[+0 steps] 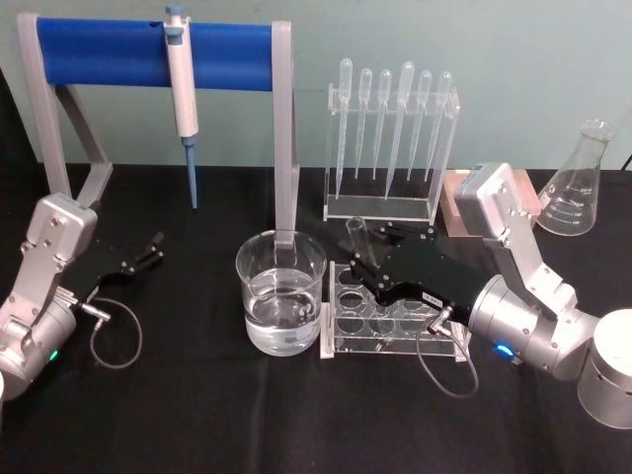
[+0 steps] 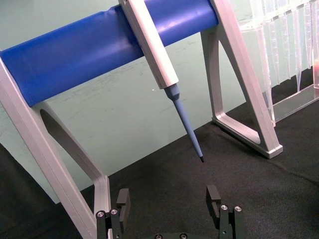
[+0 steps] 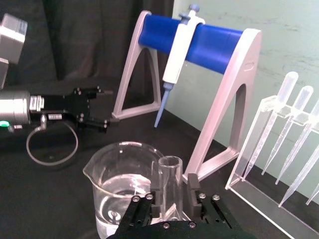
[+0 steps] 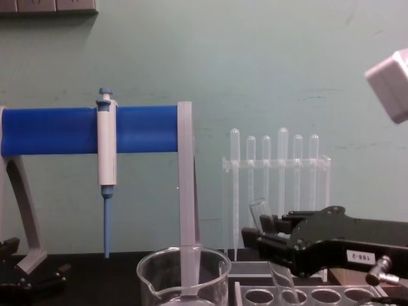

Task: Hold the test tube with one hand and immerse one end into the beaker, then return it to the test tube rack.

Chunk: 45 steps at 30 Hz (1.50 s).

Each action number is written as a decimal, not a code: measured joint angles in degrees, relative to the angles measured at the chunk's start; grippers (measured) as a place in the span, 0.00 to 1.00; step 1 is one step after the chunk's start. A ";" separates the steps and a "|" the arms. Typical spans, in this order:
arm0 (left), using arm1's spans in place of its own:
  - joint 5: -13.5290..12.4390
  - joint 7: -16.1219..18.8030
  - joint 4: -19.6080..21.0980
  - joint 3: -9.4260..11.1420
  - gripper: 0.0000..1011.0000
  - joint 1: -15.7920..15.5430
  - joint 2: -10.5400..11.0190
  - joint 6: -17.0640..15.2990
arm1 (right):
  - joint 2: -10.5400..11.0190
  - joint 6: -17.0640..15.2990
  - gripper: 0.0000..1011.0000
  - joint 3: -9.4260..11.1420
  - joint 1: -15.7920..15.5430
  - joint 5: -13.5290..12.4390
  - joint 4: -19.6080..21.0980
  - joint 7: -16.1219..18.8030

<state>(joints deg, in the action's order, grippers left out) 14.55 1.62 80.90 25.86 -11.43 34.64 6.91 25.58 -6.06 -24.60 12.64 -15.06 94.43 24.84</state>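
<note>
Closest in, my black right gripper [image 3: 173, 188] closes around the clear glass test tube [image 3: 169, 169] — tilted at frame centre, at the clear plastic rack [image 1: 395, 341], beside the wide water-filled glass beaker [image 1: 281, 286] — my left gripper [image 1: 148, 252] gapes, far left.

Clear glass test tube [image 1: 355, 235], beaker [image 1: 281, 296], matt blk cloth [image 1: 197, 415], metal arm [image 1: 538, 321] (satin)

- The beaker [image 1: 281, 296] stands just beside the tube rack [image 1: 385, 348], leaving no room to pass between them.
- The grey post [image 1: 284, 148] of the blue stand [image 1: 118, 41] rises right behind the beaker.
- The dropper rack [image 1: 390, 138] closes off the space behind the tube rack.
- The black cloth [image 1: 197, 415] lies bare in front of both, and between the beaker and the left gripper [image 1: 148, 250].
- The flask [image 1: 576, 183] stands well apart at the far right.
</note>
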 joint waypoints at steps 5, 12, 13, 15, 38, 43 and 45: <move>0.00 0.00 0.00 0.00 0.99 0.00 0.00 0.00 | -0.39 -0.32 0.23 1.03 -1.09 -1.44 1.04 -0.48; 0.00 0.00 0.00 0.00 0.99 0.00 0.00 0.00 | -0.75 -0.37 0.22 3.65 -3.38 -5.42 3.67 -1.19; 0.00 0.00 0.00 0.00 0.99 0.00 0.00 0.00 | -0.83 -0.26 0.22 4.45 -4.03 -6.51 4.55 -1.54; 0.00 0.00 0.00 0.00 0.99 0.00 0.00 0.00 | -0.96 0.09 0.22 5.91 -5.09 -8.08 6.16 -2.33; 0.00 0.00 0.00 0.00 0.99 0.00 0.00 0.00 | -1.08 1.28 0.22 9.20 -6.95 -12.91 12.41 -5.37; 0.00 0.00 0.00 0.00 0.99 0.00 0.00 0.00 | -1.08 1.28 0.22 9.20 -6.92 -12.87 12.36 -5.37; 0.00 0.00 0.00 0.00 0.99 0.00 0.00 0.00 | -1.08 1.28 0.22 9.20 -6.91 -12.85 12.34 -5.35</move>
<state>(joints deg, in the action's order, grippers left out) 14.55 1.62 80.90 25.86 -11.43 34.65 6.91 24.51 -4.78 -15.40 5.72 -27.91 106.77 19.49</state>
